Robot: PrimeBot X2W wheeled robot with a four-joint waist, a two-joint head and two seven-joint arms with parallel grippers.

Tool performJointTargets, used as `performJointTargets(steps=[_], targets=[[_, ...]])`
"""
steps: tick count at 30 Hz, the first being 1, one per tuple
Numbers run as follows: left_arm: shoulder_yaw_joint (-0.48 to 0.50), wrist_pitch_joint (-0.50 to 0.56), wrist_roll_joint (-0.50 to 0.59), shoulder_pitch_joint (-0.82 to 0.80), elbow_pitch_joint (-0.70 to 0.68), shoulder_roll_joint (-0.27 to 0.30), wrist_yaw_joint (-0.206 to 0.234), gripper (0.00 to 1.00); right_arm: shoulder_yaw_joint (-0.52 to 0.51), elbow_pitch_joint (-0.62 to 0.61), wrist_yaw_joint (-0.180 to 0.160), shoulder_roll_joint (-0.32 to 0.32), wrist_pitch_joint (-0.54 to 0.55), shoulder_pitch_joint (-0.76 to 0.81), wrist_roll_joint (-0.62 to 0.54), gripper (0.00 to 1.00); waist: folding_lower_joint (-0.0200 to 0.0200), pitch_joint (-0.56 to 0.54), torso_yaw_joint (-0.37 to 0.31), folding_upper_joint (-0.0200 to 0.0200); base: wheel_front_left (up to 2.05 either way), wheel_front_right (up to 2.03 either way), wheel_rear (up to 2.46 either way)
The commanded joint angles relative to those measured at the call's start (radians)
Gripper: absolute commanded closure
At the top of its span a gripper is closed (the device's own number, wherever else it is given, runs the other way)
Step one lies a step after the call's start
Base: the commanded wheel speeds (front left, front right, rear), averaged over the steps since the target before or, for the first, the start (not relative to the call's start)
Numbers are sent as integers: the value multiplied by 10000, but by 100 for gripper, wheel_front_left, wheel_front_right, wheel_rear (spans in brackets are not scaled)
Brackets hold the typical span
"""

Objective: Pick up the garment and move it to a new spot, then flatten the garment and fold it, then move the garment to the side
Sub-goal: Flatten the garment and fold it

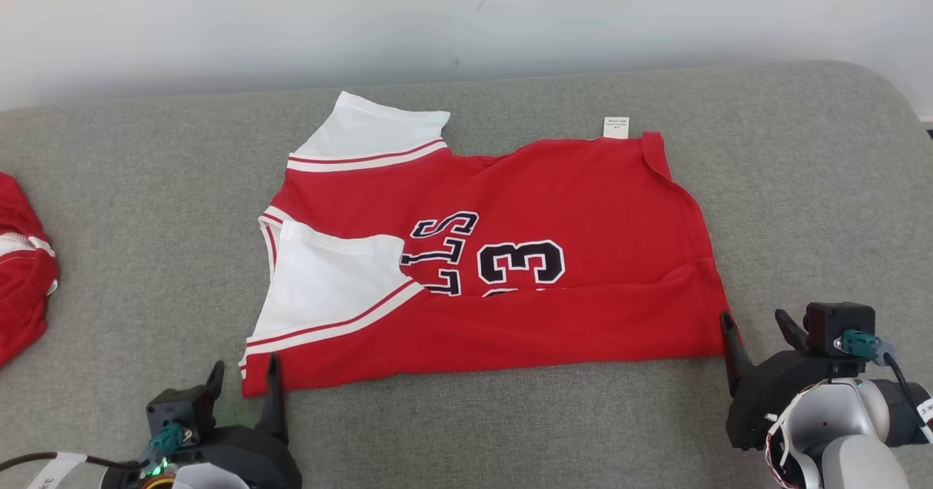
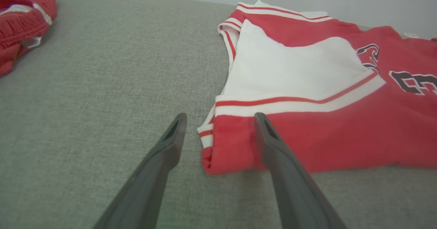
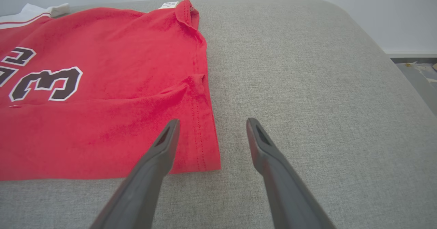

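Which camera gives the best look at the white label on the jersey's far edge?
The head view: the white label lies flat and whole beyond the jersey's far edge, faint print visible. The right wrist view shows it smaller and foreshortened, beside the turned-over corner. The left wrist view catches a pale sliver of it.

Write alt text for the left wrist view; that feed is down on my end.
The left gripper, open, frames the near corner of a red jersey between its two dark fingers. The jersey lies on a grey cushion with a white sleeve folded across it. A second garment, also red, sits at the top left.
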Motion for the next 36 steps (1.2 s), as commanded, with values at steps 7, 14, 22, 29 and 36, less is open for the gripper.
performJointTargets(steps=[7, 14, 22, 29, 36], targets=[[109, 883, -419, 389, -149, -80, 221, 0, 64, 502, -23, 28, 43, -236, -135, 0, 1, 143, -6, 1, 0, 0, 0], [-100, 1270, -579, 149, 69, -194, 72, 100, 76, 1469, -23, 28, 200, -847, -429, 0, 1, 270, -23, 1, 0, 0, 0], [-245, 1283, -618, 71, 276, -268, 14, 100, 18, 2685, -23, 36, 546, -1280, -445, 0, 1, 276, 112, 1, 0, 0, 0], [-357, 1198, -588, -89, 405, -211, -114, 100, 302, 3615, -20, 66, 639, -1527, -180, 100, 1, 243, 232, 1, 0, 0, 0], [-506, 1298, -766, 248, 210, -163, -460, 100, 242, 3590, -20, -15, 289, -1268, 201, 100, 1, -114, 256, 1, 0, 0, 0]])
